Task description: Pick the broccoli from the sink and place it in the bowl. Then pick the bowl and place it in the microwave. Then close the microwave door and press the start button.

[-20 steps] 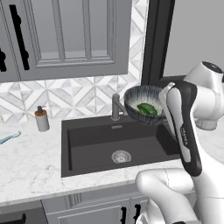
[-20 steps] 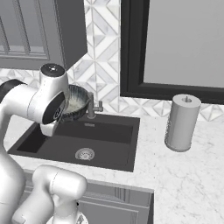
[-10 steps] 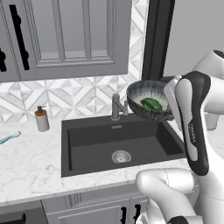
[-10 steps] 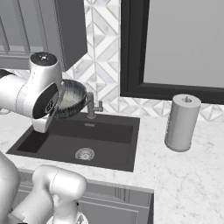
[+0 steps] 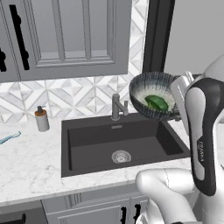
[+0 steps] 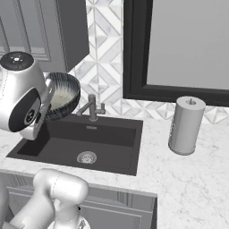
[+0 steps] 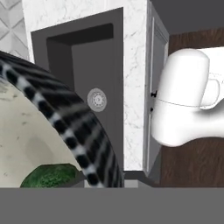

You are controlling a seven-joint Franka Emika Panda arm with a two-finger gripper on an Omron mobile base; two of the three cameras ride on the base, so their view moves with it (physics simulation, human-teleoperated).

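The main risk from here is a spill. The bowl (image 5: 153, 101) hangs in the air, tipped so its cream inside faces partly outward, and the broccoli (image 5: 156, 103) lies loose against the lower side of that inside. A sharper tilt or a quick swing toward the microwave could roll the broccoli over the rim and drop it back into the sink (image 5: 118, 146) below. A 2nd risk is the hold itself: the end effector (image 5: 180, 97) appears clenched on only 1 short stretch of the bowl's right rim, so the bowl's weight hangs off to one side and could twist or slip in the grip. I judge this from the left base view, since the fingertips themselves are hidden behind the rim and the arm. A 3rd risk is a knock against the faucet (image 5: 117, 106), which stands just below and left of the bowl at the sink's back edge.

Relative to the end effector, the bowl extends to its left, above the sink's back right corner. In the hand view the streaked rim (image 7: 65, 118) curves right across the near field, with the broccoli just inside it.
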